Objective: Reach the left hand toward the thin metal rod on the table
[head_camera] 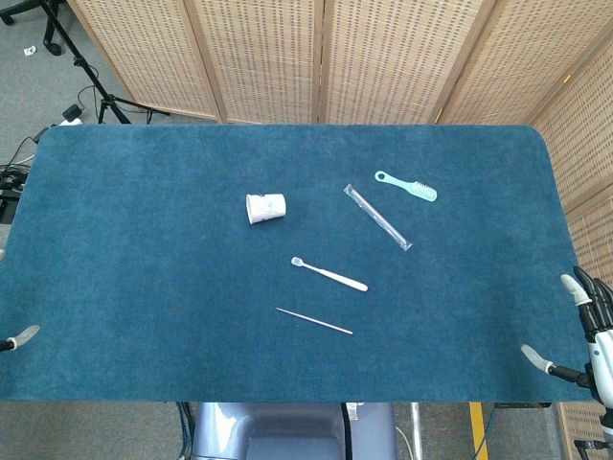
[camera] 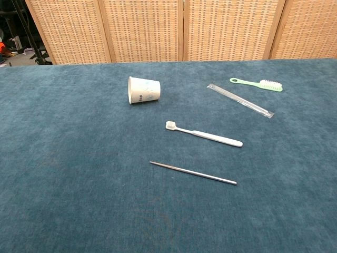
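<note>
The thin metal rod (head_camera: 314,321) (camera: 192,173) lies flat on the blue table (head_camera: 144,268), near the front edge and a little right of centre. Only fingertips of my left hand (head_camera: 19,337) show, at the far left edge of the head view, over the table's left side near the front and far from the rod. They are apart and hold nothing. My right hand (head_camera: 586,326) hangs off the table's front right corner with its fingers spread and empty. Neither hand appears in the chest view.
A white toothbrush (head_camera: 330,275) (camera: 205,134) lies just behind the rod. Further back are a tipped paper cup (head_camera: 266,207) (camera: 143,90), a wrapped straw (head_camera: 377,218) (camera: 240,100) and a green brush (head_camera: 406,186) (camera: 256,84). Wicker screens (head_camera: 383,57) stand behind the table.
</note>
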You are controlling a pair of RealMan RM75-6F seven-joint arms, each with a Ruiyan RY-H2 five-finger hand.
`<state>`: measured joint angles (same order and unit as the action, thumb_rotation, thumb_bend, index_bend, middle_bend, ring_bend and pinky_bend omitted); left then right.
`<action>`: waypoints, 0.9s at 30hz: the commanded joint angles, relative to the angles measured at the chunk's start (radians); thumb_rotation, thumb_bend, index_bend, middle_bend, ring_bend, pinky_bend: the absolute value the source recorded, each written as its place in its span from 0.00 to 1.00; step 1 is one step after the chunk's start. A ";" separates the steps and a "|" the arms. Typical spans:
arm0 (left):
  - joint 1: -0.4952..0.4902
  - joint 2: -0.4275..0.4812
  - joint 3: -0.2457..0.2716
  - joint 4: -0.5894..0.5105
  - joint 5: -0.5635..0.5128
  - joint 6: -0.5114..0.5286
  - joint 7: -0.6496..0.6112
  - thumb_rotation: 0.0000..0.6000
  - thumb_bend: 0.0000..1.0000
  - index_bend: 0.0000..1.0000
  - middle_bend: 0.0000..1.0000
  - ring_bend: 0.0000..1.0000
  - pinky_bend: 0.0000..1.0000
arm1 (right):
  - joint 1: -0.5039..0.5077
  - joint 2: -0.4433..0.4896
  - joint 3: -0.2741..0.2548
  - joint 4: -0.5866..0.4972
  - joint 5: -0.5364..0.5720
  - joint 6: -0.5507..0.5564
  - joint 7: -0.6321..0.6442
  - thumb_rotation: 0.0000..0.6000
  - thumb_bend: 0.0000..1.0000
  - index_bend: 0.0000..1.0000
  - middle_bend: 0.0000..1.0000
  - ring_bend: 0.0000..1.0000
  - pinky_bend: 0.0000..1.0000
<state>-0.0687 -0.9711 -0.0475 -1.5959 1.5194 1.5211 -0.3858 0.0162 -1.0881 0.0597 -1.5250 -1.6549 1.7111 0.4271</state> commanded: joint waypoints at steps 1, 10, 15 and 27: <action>0.000 0.000 0.000 -0.001 0.001 0.001 0.001 1.00 0.00 0.00 0.00 0.00 0.00 | 0.000 0.000 0.000 0.000 0.000 0.000 0.000 1.00 0.00 0.00 0.00 0.00 0.00; 0.003 0.002 0.002 -0.001 0.003 0.003 -0.005 1.00 0.00 0.00 0.00 0.00 0.00 | -0.002 0.000 -0.001 0.003 0.000 0.002 0.004 1.00 0.00 0.00 0.00 0.00 0.00; -0.003 0.002 0.005 -0.002 0.005 -0.012 -0.003 1.00 0.00 0.00 0.00 0.00 0.00 | -0.001 0.002 0.001 0.001 0.004 0.000 0.005 1.00 0.00 0.00 0.00 0.00 0.00; -0.064 -0.112 -0.020 0.009 0.048 -0.033 -0.103 1.00 0.56 0.00 0.97 1.00 0.92 | 0.002 0.017 0.009 -0.001 0.030 -0.016 0.045 1.00 0.00 0.00 0.00 0.00 0.00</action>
<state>-0.1125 -1.0421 -0.0564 -1.5924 1.5524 1.4916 -0.4442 0.0194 -1.0744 0.0656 -1.5269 -1.6310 1.6947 0.4638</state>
